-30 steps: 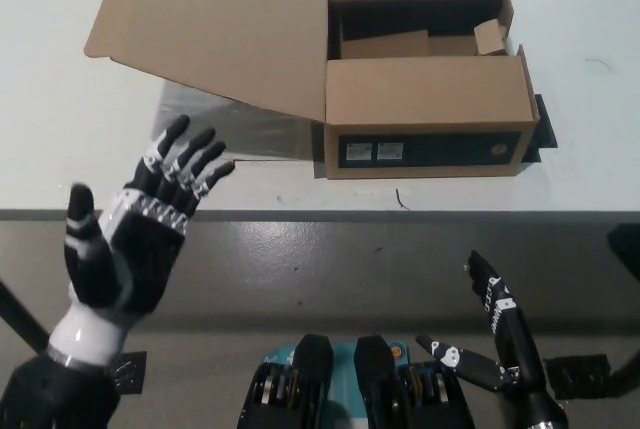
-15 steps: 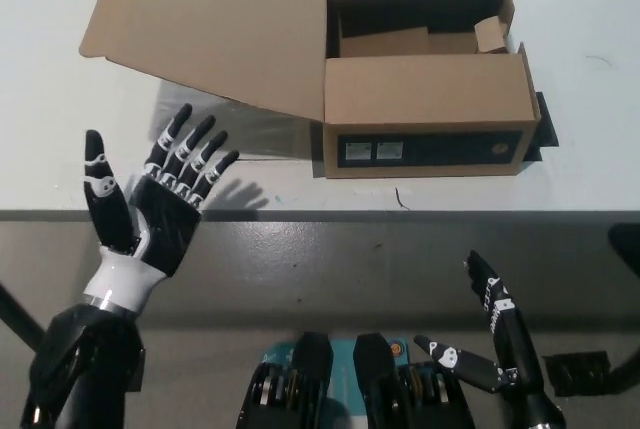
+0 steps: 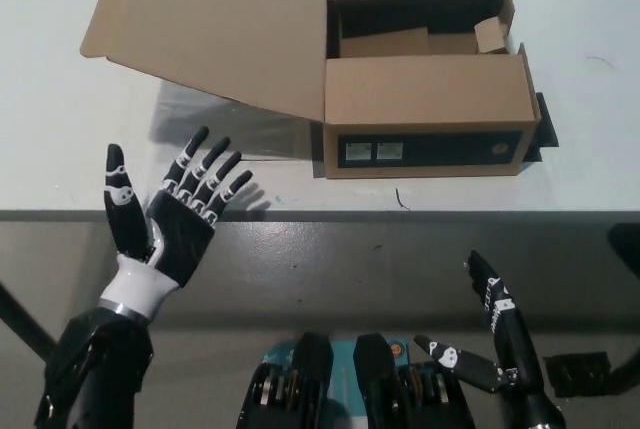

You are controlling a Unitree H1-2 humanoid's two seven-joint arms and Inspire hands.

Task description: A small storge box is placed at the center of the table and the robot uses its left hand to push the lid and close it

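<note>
Pale grey counter (image 3: 60,129) fills the upper scene, with the small cardboard storage box (image 3: 428,119) sitting near its middle, close to the front edge. Its lid (image 3: 210,29) is flung wide open to the robot's left, the free edge lifted above the surface and casting a shadow beneath. Over the past second the left robot hand (image 3: 170,224) has turned and moved down and across, and its spread fingers still reach over the counter's edge, just short of the lid's underside and not yet touching it; it holds nothing. That puts the palm roughly where a push could begin (the lid itself has not moved at all). The right robot hand (image 3: 495,334) rests low at the bottom right, fingers apart and empty, well away from the box.
</note>
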